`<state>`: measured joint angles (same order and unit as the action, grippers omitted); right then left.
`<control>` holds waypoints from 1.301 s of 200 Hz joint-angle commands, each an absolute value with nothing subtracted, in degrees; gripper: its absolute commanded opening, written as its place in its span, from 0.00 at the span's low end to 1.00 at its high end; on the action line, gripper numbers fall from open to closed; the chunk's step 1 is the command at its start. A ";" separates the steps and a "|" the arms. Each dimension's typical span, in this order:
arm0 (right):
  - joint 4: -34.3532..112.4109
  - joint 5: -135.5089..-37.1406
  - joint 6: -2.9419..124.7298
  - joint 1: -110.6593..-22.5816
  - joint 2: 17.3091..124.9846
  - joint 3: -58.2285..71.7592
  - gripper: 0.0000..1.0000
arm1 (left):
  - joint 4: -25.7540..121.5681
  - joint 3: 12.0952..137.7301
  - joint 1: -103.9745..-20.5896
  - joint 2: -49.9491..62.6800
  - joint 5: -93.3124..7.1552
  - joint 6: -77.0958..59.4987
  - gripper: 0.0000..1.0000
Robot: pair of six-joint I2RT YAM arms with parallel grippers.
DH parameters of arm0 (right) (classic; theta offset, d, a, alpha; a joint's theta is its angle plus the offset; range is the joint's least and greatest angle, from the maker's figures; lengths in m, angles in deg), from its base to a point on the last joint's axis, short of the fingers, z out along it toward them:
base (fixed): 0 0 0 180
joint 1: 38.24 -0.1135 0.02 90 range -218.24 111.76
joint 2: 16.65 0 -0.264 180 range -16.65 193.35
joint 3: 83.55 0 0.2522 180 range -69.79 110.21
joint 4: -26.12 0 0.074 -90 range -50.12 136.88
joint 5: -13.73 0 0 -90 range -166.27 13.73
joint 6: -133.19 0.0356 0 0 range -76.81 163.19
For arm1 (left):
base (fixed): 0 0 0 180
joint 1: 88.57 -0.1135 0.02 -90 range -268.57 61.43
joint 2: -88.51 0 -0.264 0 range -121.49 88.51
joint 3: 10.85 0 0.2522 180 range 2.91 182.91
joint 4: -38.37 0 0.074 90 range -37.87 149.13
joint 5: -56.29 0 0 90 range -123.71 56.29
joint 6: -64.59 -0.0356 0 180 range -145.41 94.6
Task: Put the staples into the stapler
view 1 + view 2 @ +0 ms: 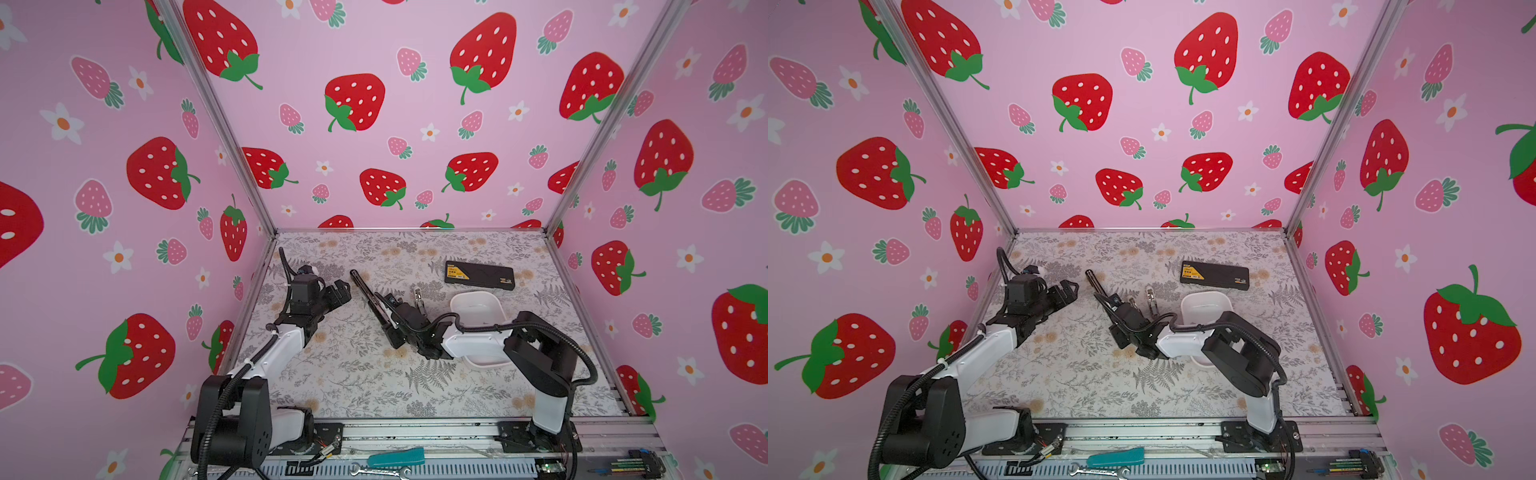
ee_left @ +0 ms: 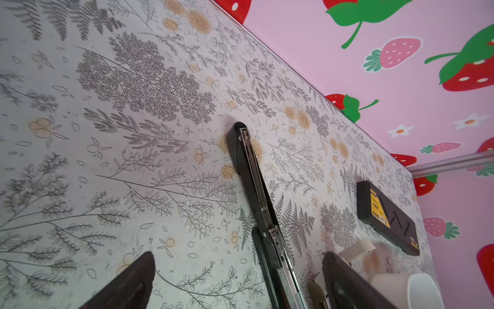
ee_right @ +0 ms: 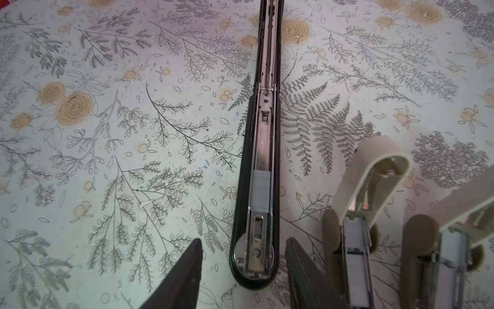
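In a top view the black stapler [image 1: 365, 291] lay open and flat on the floral counter [image 1: 353, 374], just ahead of the left claw [image 1: 341, 291]. That claw's fingers were spread wide and held nothing. A white bowl [image 1: 473, 296] and a black box [image 1: 480, 275] sat to the right of the stapler.

In the left wrist view the stapler ran away from the claw, in line with the gap between its two fingers [image 2: 133, 281].

In the right wrist view the right claw [image 3: 244, 240] was spread too, with one finger on either side of the stapler's anvil end and neither visibly touching it. The strip of staples [image 3: 260, 191] sat in the stapler's open metal channel, just ahead of this claw. Two beige staplers [image 3: 374, 184] – both hinged open – stood just beside one finger.
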<state>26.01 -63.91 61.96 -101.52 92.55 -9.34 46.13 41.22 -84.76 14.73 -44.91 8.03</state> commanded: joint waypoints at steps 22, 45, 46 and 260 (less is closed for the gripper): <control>26.30 -63.60 61.73 -101.08 94.65 -6.95 0.39 | 40.72 42.51 -84.64 11.32 -48.89 10.89 0.99; 26.26 -63.70 61.93 -100.99 95.26 -6.79 0.31 | 40.38 43.23 -84.57 9.28 -49.30 11.43 0.99; 26.26 -63.75 61.97 -100.99 95.29 -6.83 0.31 | 40.32 43.20 -84.55 9.17 -49.28 11.43 0.99; 18.25 -73.60 72.20 -100.64 91.79 -13.39 0.00 | 27.92 51.56 -76.09 -17.29 -38.71 21.91 0.96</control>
<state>21.38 -69.86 69.78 -100.48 94.35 -11.59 29.30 49.89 -75.77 -14.32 -41.85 19.78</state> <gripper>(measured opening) 0.186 0.971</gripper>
